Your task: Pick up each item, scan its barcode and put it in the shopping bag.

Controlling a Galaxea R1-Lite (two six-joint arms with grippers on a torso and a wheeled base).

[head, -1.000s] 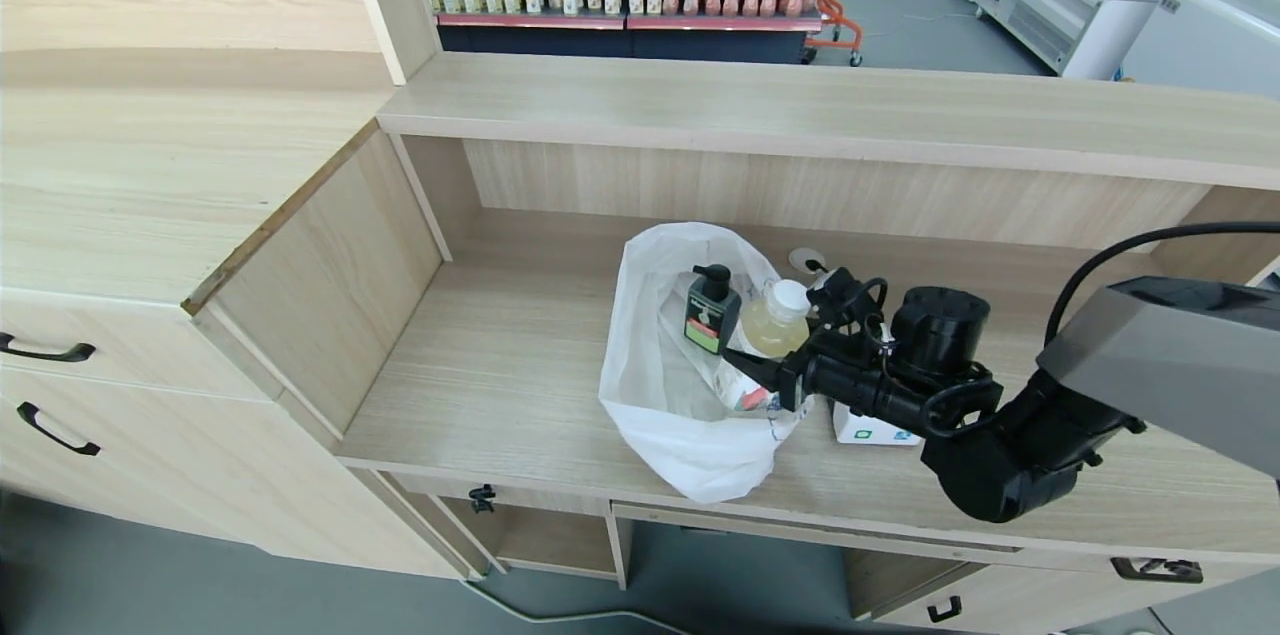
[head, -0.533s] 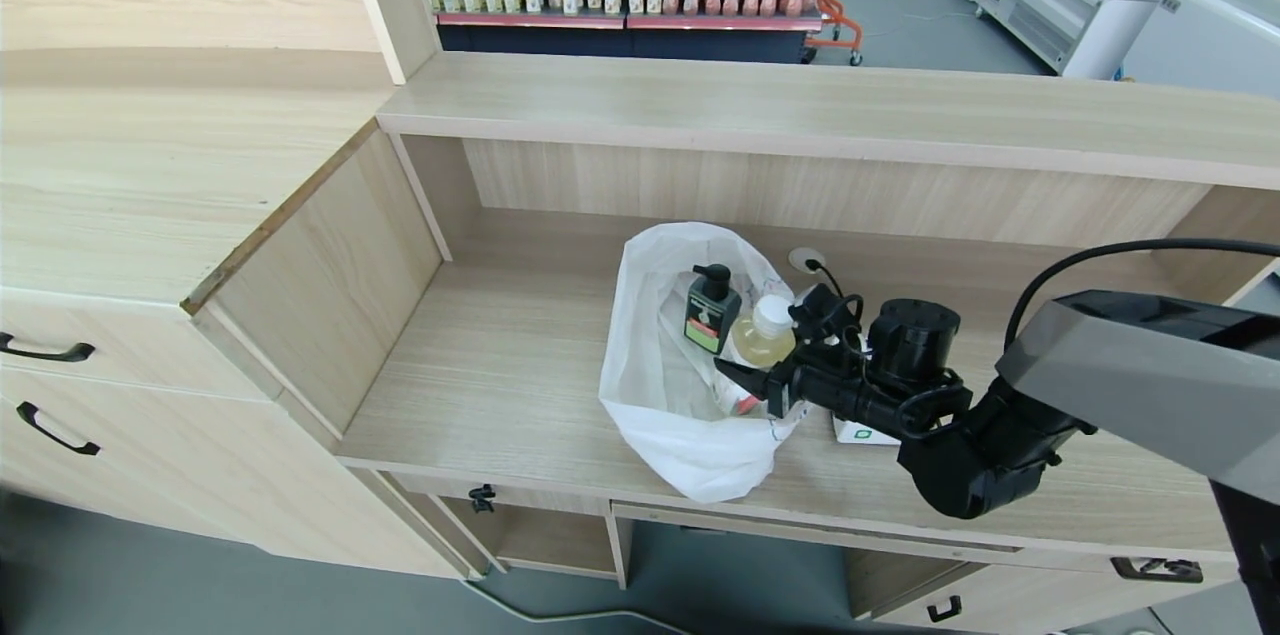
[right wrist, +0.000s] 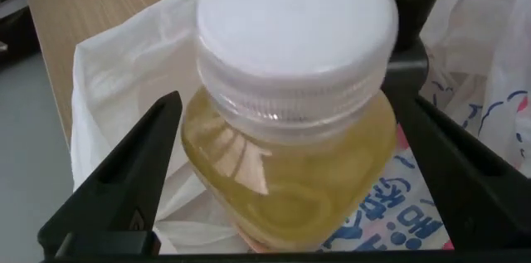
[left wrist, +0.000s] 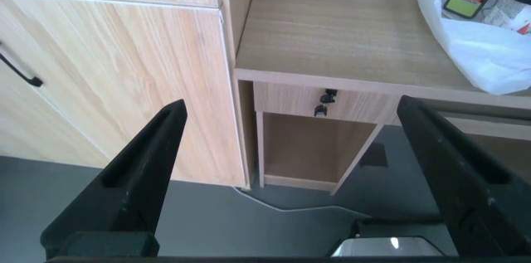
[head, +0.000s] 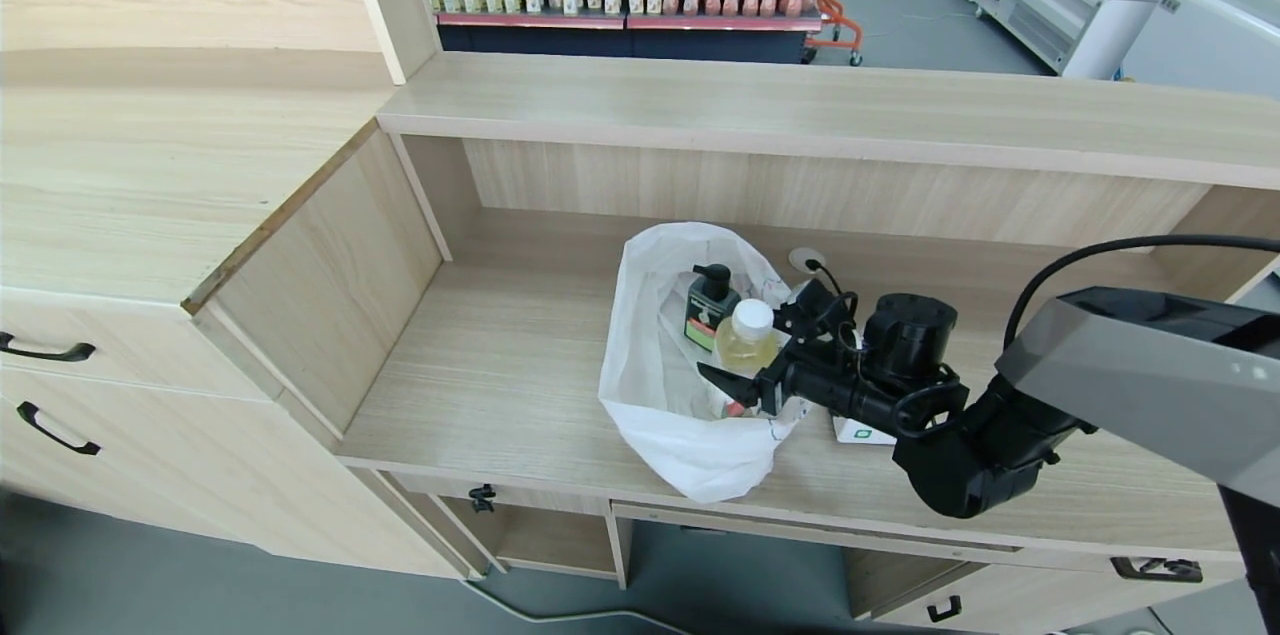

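One bottle [head: 745, 343] of yellow liquid, white cap, between the right gripper's open fingers, in the open shopping bag [head: 650, 405] on the counter [head: 500, 365], beside a pump bottle [head: 708, 313] inside, left gripper [left wrist: 290, 159] spread, empty.

Our arms: grey shell, black joints, black wedge fingers

We see our right arm [head: 1150, 365] clad in an angular grey shell that gives way to a rounded matte-black wrist joint [head: 985, 460], a black cylindrical housing [head: 908, 325] and thin looped black wires [head: 838, 303]. A thick black cable [head: 1200, 238] curves along it. Our right gripper [head: 745, 345] and left gripper [left wrist: 292, 107] both carry flat matte-black fingers [left wrist: 124, 188] tapering to wedges.
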